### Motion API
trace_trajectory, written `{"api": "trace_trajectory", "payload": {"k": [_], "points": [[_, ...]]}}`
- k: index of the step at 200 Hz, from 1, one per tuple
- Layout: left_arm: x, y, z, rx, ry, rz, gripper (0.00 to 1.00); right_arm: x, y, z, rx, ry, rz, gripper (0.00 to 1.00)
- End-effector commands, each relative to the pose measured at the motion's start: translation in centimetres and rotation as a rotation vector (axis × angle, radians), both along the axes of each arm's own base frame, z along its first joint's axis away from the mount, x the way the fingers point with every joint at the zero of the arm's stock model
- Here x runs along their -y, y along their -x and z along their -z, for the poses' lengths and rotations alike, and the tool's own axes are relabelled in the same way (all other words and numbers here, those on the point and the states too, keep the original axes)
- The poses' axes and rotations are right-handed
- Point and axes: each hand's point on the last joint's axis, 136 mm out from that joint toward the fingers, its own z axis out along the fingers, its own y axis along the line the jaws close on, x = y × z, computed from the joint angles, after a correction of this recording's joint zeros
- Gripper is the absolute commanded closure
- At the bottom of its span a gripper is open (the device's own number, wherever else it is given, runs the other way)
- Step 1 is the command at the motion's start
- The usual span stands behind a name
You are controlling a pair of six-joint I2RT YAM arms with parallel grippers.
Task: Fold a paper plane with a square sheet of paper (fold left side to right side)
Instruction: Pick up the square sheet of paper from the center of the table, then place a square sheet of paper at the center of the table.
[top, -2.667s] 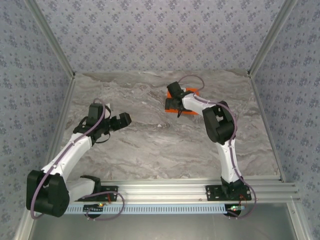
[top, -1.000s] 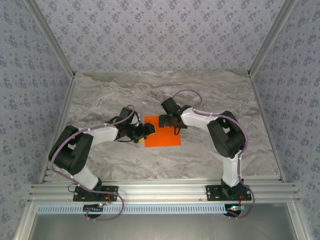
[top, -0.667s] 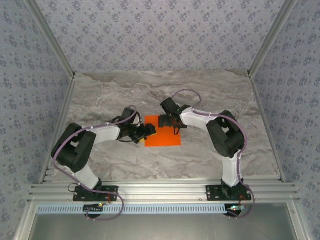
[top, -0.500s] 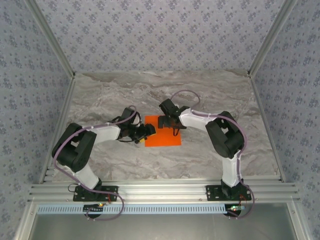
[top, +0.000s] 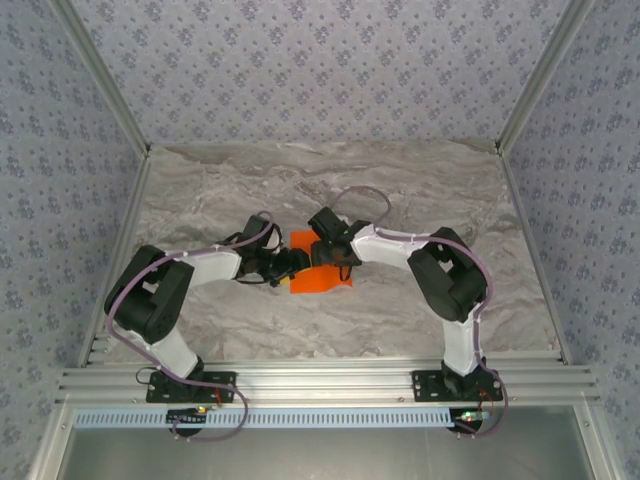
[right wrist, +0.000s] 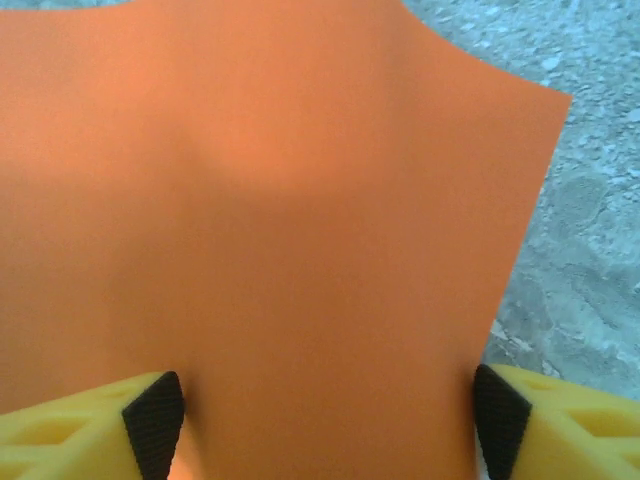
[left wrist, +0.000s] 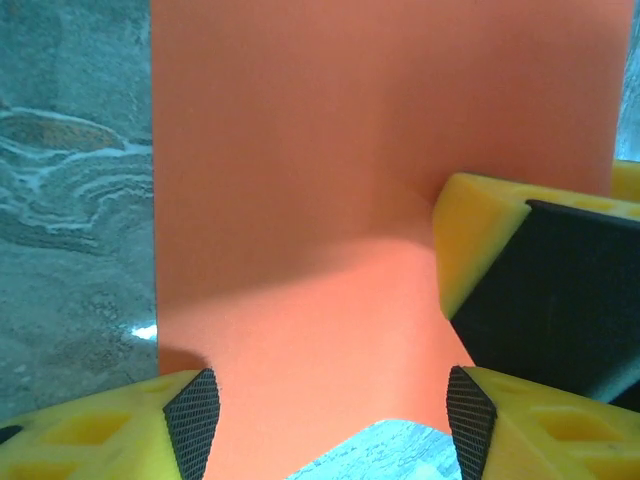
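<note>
The right gripper (top: pixel 332 256) has slid to its left since a moment ago and now sits over the paper (top: pixel 325 282), so less orange shows from above. The left gripper (top: pixel 292 262) has hardly moved.

The paper lies on the table (top: pixel 400 190), right under both grippers and between them. Each gripper has its fingers apart, one on each side, with the paper spread out in front. Neither one is pinching it. The tips may be pressing down on it, but I cannot be sure.

The paper is thin, plain and very light. It is floppy, and in the right wrist view its far edge already bumps up in a wave. It bends and creases fast, and a crease does not come out. The table is smooth grey stone, so the paper can slip.

The best spot to hold is the thin left edge or a corner. The other gripper should press the right side down. The pads (left wrist: pixel 192 415) are black and bumpy, which helps.
</note>
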Motion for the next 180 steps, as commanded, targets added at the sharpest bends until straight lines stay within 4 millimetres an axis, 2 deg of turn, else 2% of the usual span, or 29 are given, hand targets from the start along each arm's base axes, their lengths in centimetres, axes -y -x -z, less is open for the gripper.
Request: {"api": "trace_trajectory", "payload": {"k": [1,23,39,42,53,93,129,180], "points": [[-0.2,-0.4,-0.5,0.035,-0.034,-0.003,0.34,-1.3,2.6,0.1,-0.086,-0.061,-0.055,0.38],[-0.7,-1.0,-2.4,0.073,-0.020,-0.010,0.32,-1.4,2.3,-0.9,-0.064,-0.098,-0.055,0.49],[-1.6,-1.4,-4.1,0.107,-0.010,-0.022,0.31,-2.0,1.7,-2.4,-0.021,-0.137,-0.101,0.58],[-1.8,-1.4,-4.3,0.109,-0.010,-0.023,0.31,-1.5,2.3,-1.7,-0.035,-0.125,-0.111,0.59],[-2.6,-1.7,-5.4,0.130,0.003,-0.036,0.30,-1.7,2.3,-2.3,-0.023,-0.159,-0.131,0.63],[-5.4,-2.1,-9.3,0.203,0.113,-0.086,0.25,-2.1,2.4,-6.2,0.043,-0.350,-0.179,0.73],[-5.7,-2.0,-14.4,0.342,0.269,-0.060,0.16,-1.7,3.0,-12.4,0.136,-0.627,-0.267,0.76],[-4.0,-0.3,-23.3,0.601,0.481,0.068,0.06,0.1,6.2,-23.0,0.272,-0.913,-0.442,0.76]]}}
